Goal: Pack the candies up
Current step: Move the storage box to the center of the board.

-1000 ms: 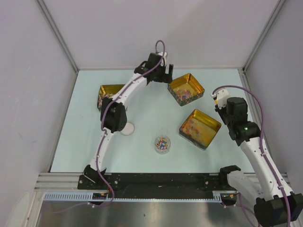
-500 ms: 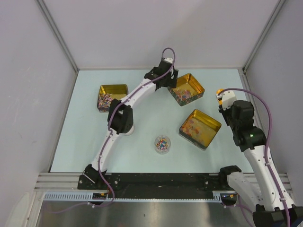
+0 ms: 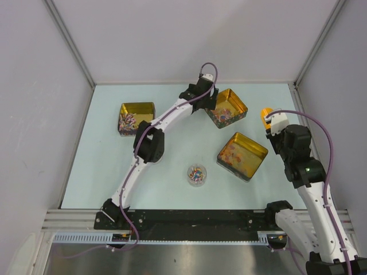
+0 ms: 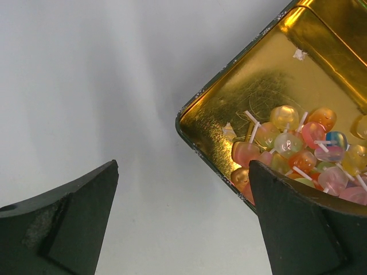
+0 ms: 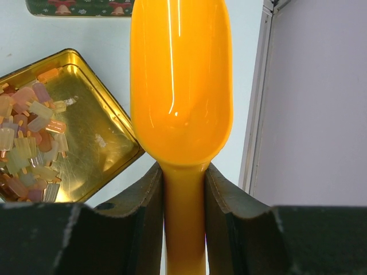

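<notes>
The candies lie in gold tins: lollipop-shaped ones [image 4: 298,146] in the far tin [image 3: 226,107], pale stick-shaped ones [image 5: 26,143] in the near right tin [image 3: 242,154]. A small clear cup [image 3: 197,174] holds more. My left gripper [image 3: 207,98] hovers open at the far tin's left corner [image 4: 198,123]; one finger [image 4: 304,223] overlaps the rim, the other stands over bare table. My right gripper [image 5: 183,195] is shut on the handle of an empty orange scoop [image 5: 180,80], to the right of the near tin [image 5: 97,149]. From above, the scoop [image 3: 266,113] sticks out beyond that gripper [image 3: 274,124].
A third gold tin [image 3: 136,116] with sweets sits at the far left. The table's metal edge rail [image 5: 257,114] and the right wall run close beside the scoop. The far tin's green patterned outer wall [image 5: 80,7] shows beyond the scoop.
The left arm has lowered its open gripper at the far tin's corner. The right arm has risen slightly with the scoop.
</notes>
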Controlling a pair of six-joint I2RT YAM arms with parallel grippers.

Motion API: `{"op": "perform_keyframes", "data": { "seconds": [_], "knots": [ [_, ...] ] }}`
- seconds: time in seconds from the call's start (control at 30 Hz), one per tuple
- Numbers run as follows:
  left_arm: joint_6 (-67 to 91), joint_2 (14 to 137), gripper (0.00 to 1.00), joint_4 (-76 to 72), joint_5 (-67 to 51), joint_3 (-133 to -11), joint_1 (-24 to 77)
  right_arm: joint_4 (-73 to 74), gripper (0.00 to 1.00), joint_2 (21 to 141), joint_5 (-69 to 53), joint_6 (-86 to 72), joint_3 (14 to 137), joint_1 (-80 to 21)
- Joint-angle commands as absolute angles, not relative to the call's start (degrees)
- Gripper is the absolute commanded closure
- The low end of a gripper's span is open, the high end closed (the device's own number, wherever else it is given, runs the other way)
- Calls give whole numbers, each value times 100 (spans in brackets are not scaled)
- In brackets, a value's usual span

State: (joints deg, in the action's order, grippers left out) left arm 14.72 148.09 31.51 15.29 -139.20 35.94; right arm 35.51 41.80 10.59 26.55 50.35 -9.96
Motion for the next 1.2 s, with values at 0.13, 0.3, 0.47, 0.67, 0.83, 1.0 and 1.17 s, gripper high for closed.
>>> {"op": "perform_keyframes", "data": {
  "seconds": [0.13, 0.3, 0.47, 0.67, 0.83, 1.0, 1.17],
  "knots": [
    [1222, 14889, 0, 3155, 1775, -14186, 3648, 3384, 100, 4008, 932, 2558, 5063, -967],
    [1099, 14941, 0, 3278, 1767, -14186, 3656, 3393, 100, 3955, 905, 2549, 5063, -975],
    [1011, 14985, 0, 3375, 1767, -14186, 3656, 3410, 100, 3902, 888, 2540, 5063, -975],
    [844, 14924, 1, 3585, 1828, -14142, 3586, 3419, 100, 3894, 888, 2558, 5062, -967],
    [791, 14748, 4, 3691, 1811, -13940, 3323, 3401, 100, 3894, 844, 2558, 5071, -976],
    [721, 14617, 6, 3867, 1758, -13738, 3051, 3393, 100, 3894, 835, 2540, 5071, -976],
    [572, 14546, 7, 3999, 1749, -13623, 2857, 3393, 100, 3876, 826, 2549, 5071, -984]
  ]
}}
